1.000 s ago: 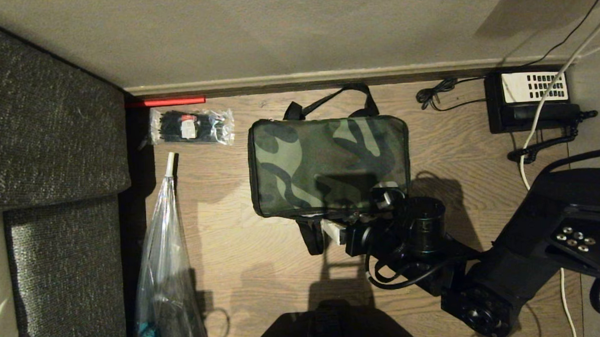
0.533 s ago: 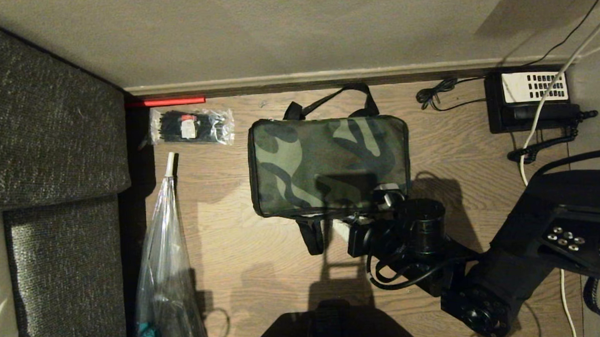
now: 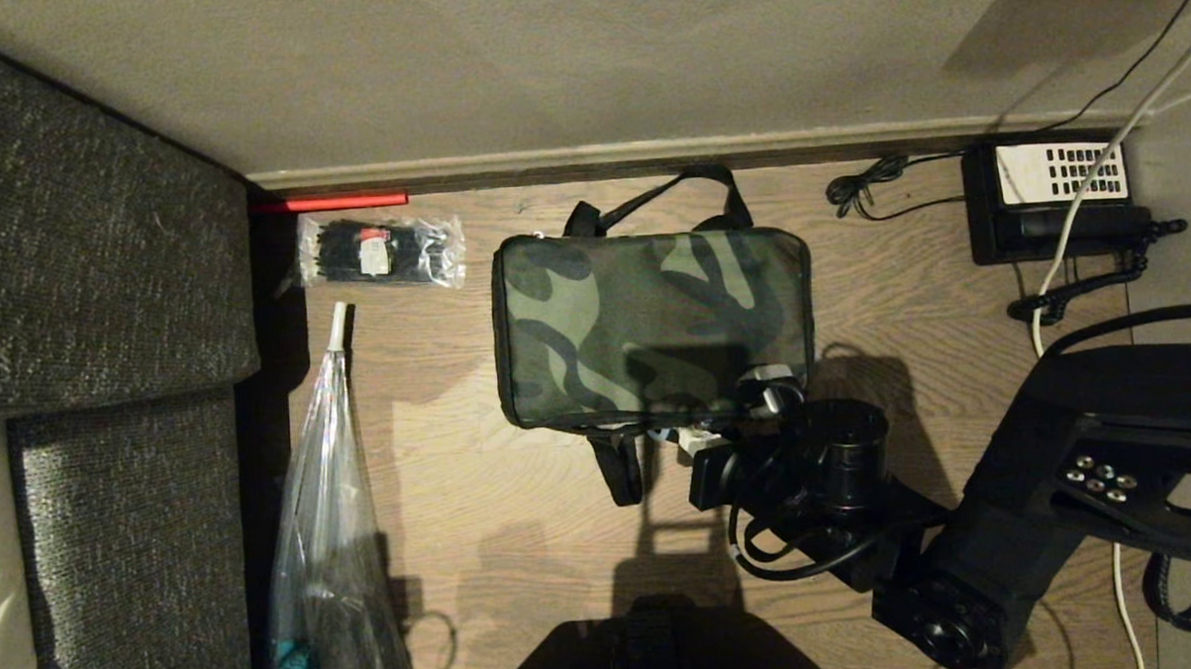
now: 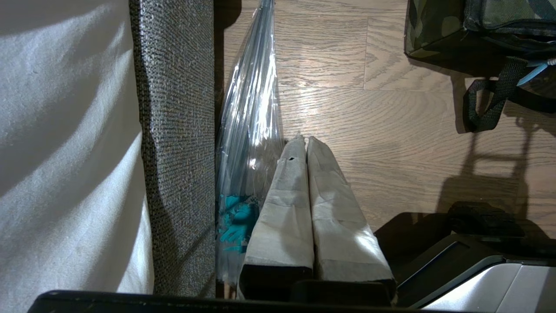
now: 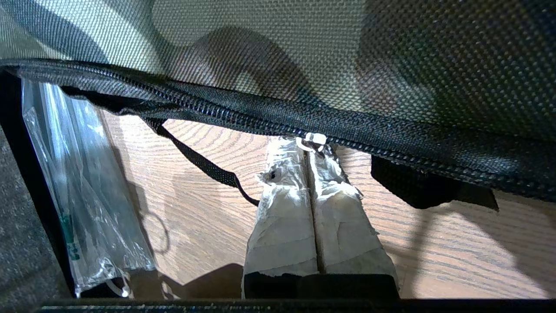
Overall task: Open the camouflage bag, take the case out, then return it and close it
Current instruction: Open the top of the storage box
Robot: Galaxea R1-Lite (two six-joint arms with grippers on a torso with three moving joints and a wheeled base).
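Right wrist view: fingers pinched at zipper pull; grip unclear.

Hidden and cut-off parts

In the head view the right end effector lay mostly behind its own wrist at centre frame, so whether it actually held the zipper pull could not be told. The camouflage bag was zipped, hiding its contents. The clear plastic umbrella ran off the bottom edge, and the telephone's keypad markings were too small to read.
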